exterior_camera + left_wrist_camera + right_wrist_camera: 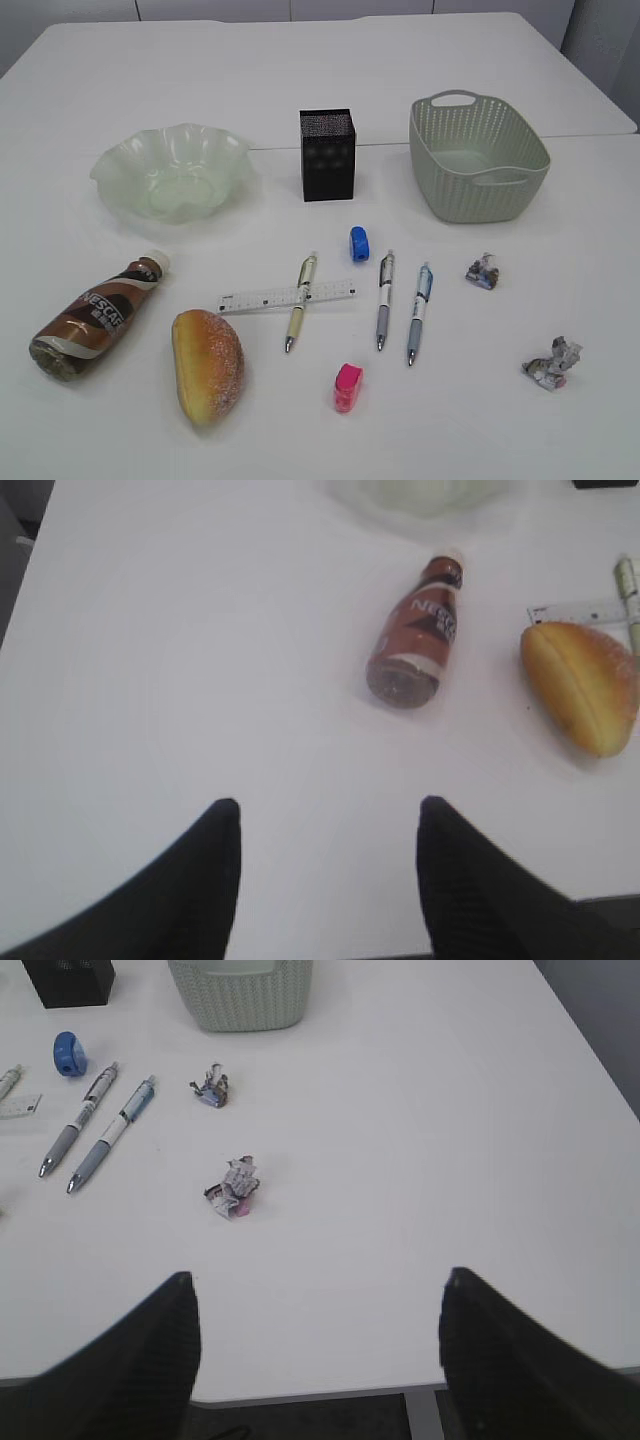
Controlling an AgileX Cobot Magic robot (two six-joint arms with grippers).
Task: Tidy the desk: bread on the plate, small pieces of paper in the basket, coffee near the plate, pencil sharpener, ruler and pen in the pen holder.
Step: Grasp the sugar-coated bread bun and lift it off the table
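On the desk point(120, 80), far left: one coffee point(92, 318) bottle lying on its side, "NESCAFE" legible on the brown label, white cap pointing toward the plate point(172, 170), which stands empty behind it. Next, one bread point(207, 365) bun near the front edge. One ruler point(287, 296) with fine black markings too small to read, crossed by a yellow-green pen point(300, 315). Black pen holder point(327, 154) upright at mid-back. Two sharpeners: blue sharpener point(359, 243) and pink sharpener point(347, 387). Three pens in all, counting grey pen point(384, 299) and blue pen point(419, 312), lying side by side. One basket point(478, 157) at back right. Two small pieces of paper point(483, 271), print unreadable, both loose on the tabletop in front of the basket.

Left gripper point(328, 880): fingers spread apart, nothing between, hovering over bare tabletop. Right gripper point(318, 1355): spread wide, holding nothing.
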